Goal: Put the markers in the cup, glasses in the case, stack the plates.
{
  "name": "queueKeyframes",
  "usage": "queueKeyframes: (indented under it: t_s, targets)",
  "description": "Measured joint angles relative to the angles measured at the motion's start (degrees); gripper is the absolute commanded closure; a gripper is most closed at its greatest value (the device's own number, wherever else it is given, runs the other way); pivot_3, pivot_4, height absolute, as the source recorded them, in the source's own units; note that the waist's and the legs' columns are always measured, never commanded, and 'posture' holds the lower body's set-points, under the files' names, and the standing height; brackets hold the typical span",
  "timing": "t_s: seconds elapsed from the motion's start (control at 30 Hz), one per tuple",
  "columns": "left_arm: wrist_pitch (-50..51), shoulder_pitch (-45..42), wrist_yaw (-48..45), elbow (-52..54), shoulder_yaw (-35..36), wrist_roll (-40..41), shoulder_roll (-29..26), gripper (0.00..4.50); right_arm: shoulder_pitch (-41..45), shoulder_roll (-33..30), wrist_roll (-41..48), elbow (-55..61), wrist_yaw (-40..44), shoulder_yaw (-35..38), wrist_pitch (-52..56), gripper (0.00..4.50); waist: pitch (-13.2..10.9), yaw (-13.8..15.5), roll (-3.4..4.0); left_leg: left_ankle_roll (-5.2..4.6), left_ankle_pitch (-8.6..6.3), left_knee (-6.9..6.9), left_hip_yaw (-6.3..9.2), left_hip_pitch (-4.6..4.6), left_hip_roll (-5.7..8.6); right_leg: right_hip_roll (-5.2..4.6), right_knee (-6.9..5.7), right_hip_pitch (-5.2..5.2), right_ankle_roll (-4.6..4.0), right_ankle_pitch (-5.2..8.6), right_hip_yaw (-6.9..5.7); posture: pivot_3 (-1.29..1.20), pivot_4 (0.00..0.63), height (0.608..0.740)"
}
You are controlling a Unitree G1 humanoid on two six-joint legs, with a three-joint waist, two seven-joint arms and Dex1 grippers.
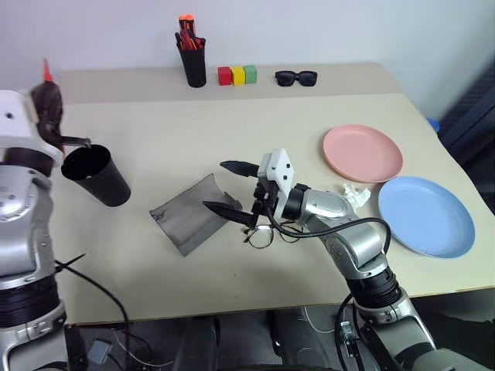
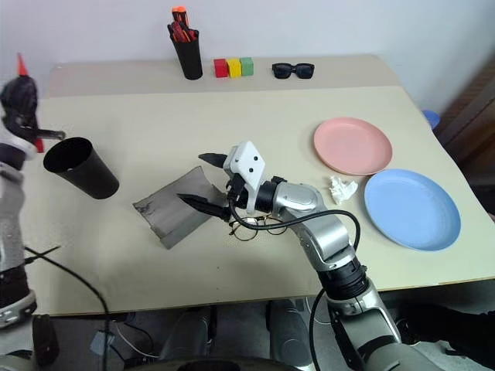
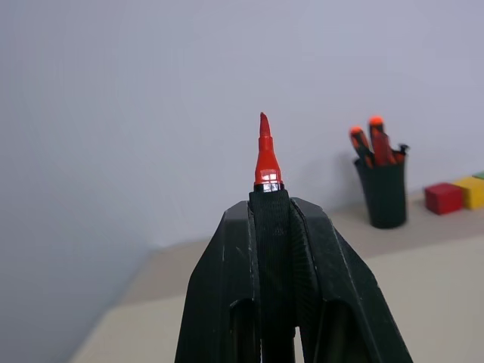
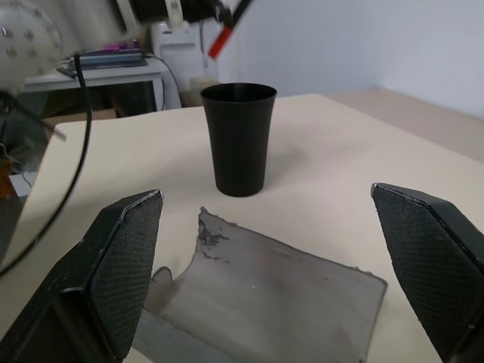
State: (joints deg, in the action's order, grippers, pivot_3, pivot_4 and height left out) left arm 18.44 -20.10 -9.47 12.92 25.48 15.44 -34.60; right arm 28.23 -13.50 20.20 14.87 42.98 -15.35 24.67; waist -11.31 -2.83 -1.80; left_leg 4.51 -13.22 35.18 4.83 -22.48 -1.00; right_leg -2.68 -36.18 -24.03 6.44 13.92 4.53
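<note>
The left gripper (image 1: 48, 97), far left, pinched a marker (image 3: 266, 155) above the cup (image 1: 97, 175) (lots of bare table (image 1: 232, 116) behind); the right gripper (image 1: 230, 187) stood wide apart over the case (image 1: 192, 212).

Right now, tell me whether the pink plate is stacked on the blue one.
No: the pink plate lies flat on the table beside the blue plate, with their rims almost touching.

Wide matte black plastic cup (image 2: 80, 168) at table's left, grey felt glasses case (image 2: 175, 205) lying open, wide-spread right gripper (image 2: 203, 179) above it, thin wire-rimmed eyeglasses (image 2: 251, 225) beside, salmon pink round plate (image 2: 353, 145), light blue round plate (image 2: 411, 209)
</note>
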Motion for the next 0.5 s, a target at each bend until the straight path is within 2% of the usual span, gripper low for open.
queueKeyframes:
  t_s: [0.33, 0.5]
  targets:
    - [-3.1, 1.4, 0.3, -3.8, -0.1, -1.4, 3.3, 4.47, 0.0, 0.1, -0.4, 0.0, -0.7, 0.0, 0.0, 0.0, 0.0, 0.3, -0.01, 0.0, 0.0, 0.05, 0.0, -0.03, 0.01, -0.02, 0.01, 0.02, 0.01, 0.0, 0.0, 0.0, 0.15, 0.74]
    - [-2.9, 1.4, 0.6, -3.8, 0.0, -1.1, 3.7, 2.13, 0.0, 0.2, -0.4, 0.0, -0.9, 0.0, 0.0, 0.0, 0.0, 0.3, -0.01, 0.0, 0.0, 0.05, 0.01, -0.03, 0.01, -0.01, 0.01, 0.02, 0.01, 0.0, -0.01, 0.0, 0.15, 0.74]
